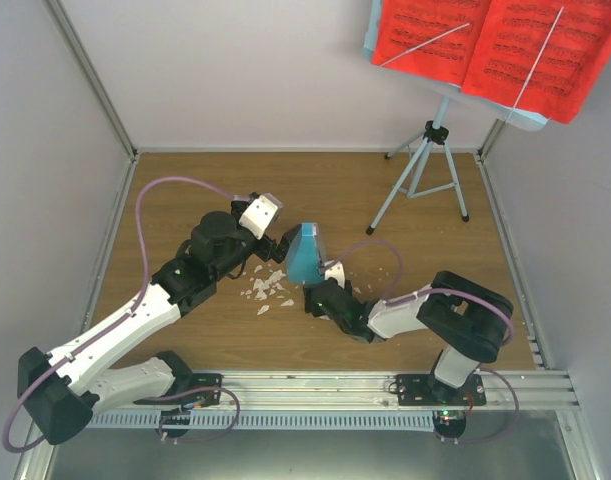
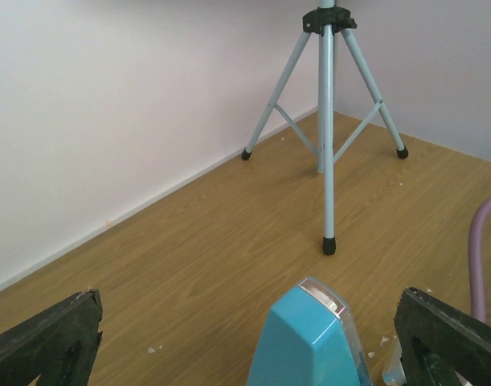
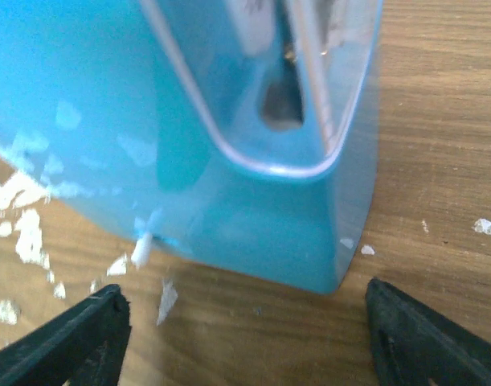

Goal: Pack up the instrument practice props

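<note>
The small blue box (image 1: pixel 305 255) stands on the wooden table with a clear front panel (image 3: pixel 309 88). My left gripper (image 1: pixel 278 243) is open wide just left of it; in the left wrist view the box top (image 2: pixel 309 322) rises between the fingers (image 2: pixel 48 342) without touching them. My right gripper (image 1: pixel 315 290) is open at the box's near side, and its base (image 3: pixel 253 233) sits just ahead of the fingertips (image 3: pixel 92 322). The pale-blue music stand (image 1: pixel 425 175) stands at the back right on tripod legs, carrying red sheet-music pages (image 1: pixel 485 45).
Small white scraps (image 1: pixel 268 290) lie scattered beside the box on its left. Walls and a metal frame close in the table at the back and sides. A purple cable (image 1: pixel 160 195) loops over the left arm.
</note>
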Controlling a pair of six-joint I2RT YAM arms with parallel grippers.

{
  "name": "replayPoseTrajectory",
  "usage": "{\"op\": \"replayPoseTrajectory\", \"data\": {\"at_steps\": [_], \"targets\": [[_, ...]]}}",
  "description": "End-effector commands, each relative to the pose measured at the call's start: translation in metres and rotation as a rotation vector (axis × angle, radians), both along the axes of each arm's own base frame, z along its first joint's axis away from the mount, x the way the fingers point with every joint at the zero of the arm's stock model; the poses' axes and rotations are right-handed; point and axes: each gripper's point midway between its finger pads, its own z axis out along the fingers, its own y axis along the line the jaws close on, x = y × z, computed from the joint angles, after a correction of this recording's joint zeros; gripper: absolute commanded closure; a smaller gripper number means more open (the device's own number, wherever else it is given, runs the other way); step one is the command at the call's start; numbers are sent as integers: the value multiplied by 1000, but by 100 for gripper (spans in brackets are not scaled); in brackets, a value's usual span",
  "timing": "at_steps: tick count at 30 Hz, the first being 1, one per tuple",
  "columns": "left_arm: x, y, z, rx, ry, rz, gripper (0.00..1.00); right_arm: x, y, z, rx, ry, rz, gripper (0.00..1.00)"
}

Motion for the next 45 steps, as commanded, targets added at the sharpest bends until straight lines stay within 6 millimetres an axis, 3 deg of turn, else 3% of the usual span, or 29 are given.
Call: {"op": "replayPoseTrajectory", "data": {"at_steps": [1, 3, 4, 15, 22, 36, 45], "targets": [[2, -2, 9, -26, -39, -8, 1, -16, -19, -18, -50, 48, 24, 12], [2, -2, 9, -29, -38, -9, 1, -16, -21, -17, -55, 40, 23, 1], [2, -2, 9, -28, -37, -10, 1, -16, -21, -17, -60, 34, 28, 1], [2, -4, 6, -26, -29, -16, 1, -5, -14, -12, -67, -28, 120, 0], [2, -4, 7, -26, -31, -14, 1, 1, -5, -20, -85, -25, 145, 0], [2, -3, 8, -26, -37, -12, 1, 6, -11, -36, -117, -11, 102, 1], [2, -2, 9, -27, -39, -11, 1, 2, -8, -36, -102, -15, 134, 29]]}}
